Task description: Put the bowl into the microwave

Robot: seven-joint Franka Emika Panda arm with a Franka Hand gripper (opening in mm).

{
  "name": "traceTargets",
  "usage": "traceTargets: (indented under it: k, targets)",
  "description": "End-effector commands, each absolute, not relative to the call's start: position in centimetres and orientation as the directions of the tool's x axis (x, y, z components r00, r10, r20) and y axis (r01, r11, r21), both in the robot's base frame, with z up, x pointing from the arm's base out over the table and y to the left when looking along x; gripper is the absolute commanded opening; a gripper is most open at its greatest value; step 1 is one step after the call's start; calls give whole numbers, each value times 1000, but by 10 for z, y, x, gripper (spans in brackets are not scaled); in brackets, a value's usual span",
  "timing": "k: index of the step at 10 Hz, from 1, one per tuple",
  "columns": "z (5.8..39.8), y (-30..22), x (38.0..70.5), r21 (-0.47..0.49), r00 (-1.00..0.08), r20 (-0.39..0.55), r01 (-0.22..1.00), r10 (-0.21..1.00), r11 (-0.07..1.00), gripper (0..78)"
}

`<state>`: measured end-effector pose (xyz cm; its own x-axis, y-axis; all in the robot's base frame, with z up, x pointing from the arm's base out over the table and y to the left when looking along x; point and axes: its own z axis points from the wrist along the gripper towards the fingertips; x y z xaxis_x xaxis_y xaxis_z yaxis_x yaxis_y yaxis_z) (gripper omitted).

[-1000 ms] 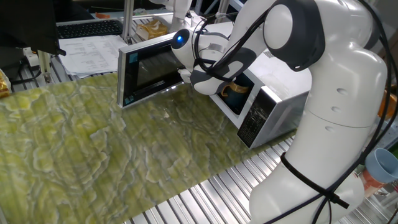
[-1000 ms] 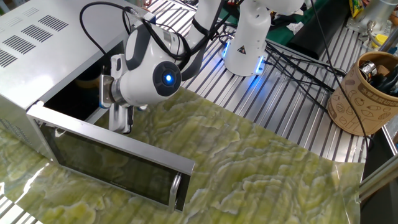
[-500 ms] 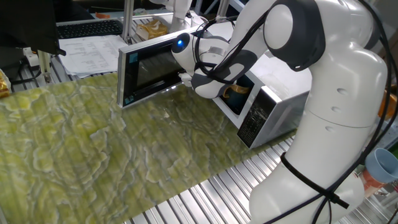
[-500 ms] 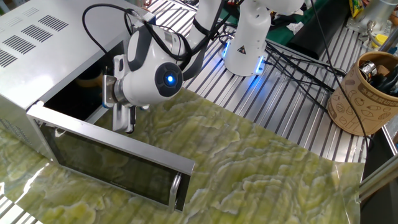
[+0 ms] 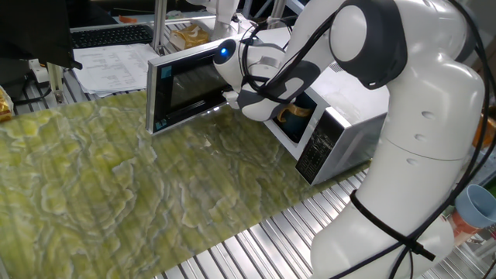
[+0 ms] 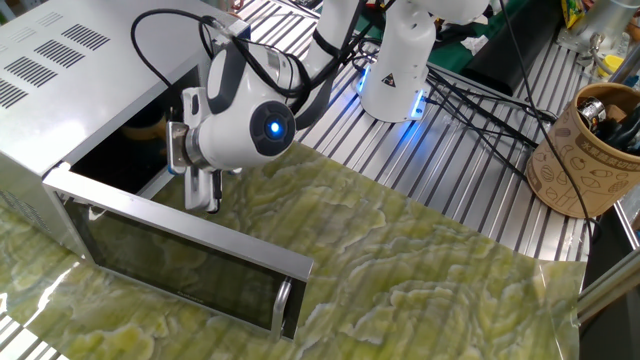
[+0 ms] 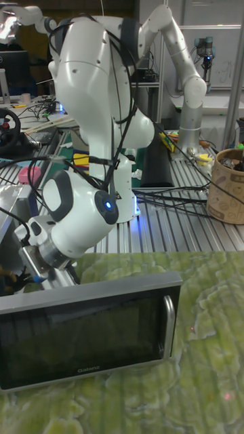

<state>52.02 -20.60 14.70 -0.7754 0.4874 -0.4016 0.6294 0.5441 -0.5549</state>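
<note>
The white microwave stands with its silver-framed glass door swung wide open. The bowl, dark teal with a yellow-tan handle, sits inside the cavity, free of the gripper. My gripper hangs just outside the cavity mouth above the open door, fingers pointing down, slightly apart and holding nothing. From the other fixed view the bowl shows only as a dim shape deep in the cavity. The tall fixed view shows the gripper behind the door.
A green marbled mat covers the table in front of the microwave. A brown patterned cup with tools stands at the right on the metal slats. Cables run near the arm's base. Papers and a keyboard lie behind the door.
The gripper has drawn a little further out of the cavity, away from the bowl, which stays where it is inside. The door has not moved.
</note>
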Motion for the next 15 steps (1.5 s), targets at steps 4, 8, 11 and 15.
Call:
traceTargets:
  k: [4, 8, 11, 15]
  targets:
    - [155, -197, 524, -562, -805, -349, 590, 480, 580, 11]
    - [149, -173, 521, -605, -852, -316, 520, 418, 603, 11]
    - [141, -187, 519, -628, -869, -314, 492, 383, 602, 11]
    - [140, -205, 505, -644, -895, -281, 444, 347, 623, 11]
